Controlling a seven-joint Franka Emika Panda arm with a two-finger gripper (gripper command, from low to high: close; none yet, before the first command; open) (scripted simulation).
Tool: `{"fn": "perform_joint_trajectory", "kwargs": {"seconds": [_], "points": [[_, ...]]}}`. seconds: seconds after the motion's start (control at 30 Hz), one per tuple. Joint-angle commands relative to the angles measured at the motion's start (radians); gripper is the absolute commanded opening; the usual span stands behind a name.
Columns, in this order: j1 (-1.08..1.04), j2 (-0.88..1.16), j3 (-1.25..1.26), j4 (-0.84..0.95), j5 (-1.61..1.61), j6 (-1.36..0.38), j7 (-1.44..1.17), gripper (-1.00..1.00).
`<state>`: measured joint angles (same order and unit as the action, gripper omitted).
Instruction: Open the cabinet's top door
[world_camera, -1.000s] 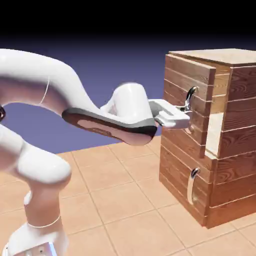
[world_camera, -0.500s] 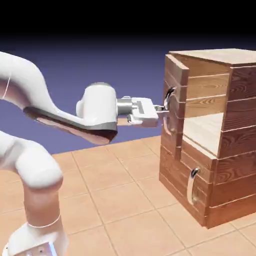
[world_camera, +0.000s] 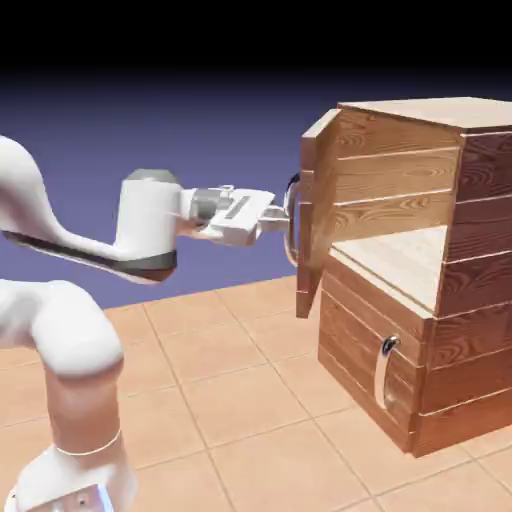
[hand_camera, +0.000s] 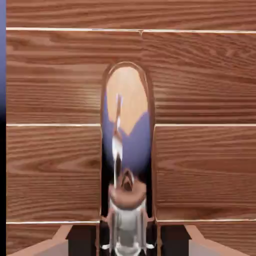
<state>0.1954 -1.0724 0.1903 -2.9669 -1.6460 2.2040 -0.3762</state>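
Note:
The cabinet of brown wood planks stands at the exterior view's right. Its top door is swung far out on its hinge, showing the pale shelf inside. My gripper reaches level from the left and is shut on the door's curved silver handle. In the hand view the shiny handle runs upright down the middle, against the door's planks. It sits between my gripper fingertips at the bottom edge.
Below the open door, the shorter lower door is closed, with its small silver handle. The cabinet stands on an orange tiled floor. My white arm rises at the left.
The top door has swung from barely ajar to wide open. My hand has pulled back to the left with the handle still in its grip.

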Motion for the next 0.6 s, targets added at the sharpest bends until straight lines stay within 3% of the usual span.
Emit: {"fn": "perform_joint_trajectory", "kwargs": {"seconds": [0.0,0.27,0.57], "points": [[0.009,0.0,0.03,0.001,0.043,-0.029,-0.009,-1.0],[0.052,0.083,0.3,0.082,0.388,-0.319,-0.039,-1.0],[-0.067,0.317,0.626,0.337,0.68,-0.693,0.009,-1.0]]}}
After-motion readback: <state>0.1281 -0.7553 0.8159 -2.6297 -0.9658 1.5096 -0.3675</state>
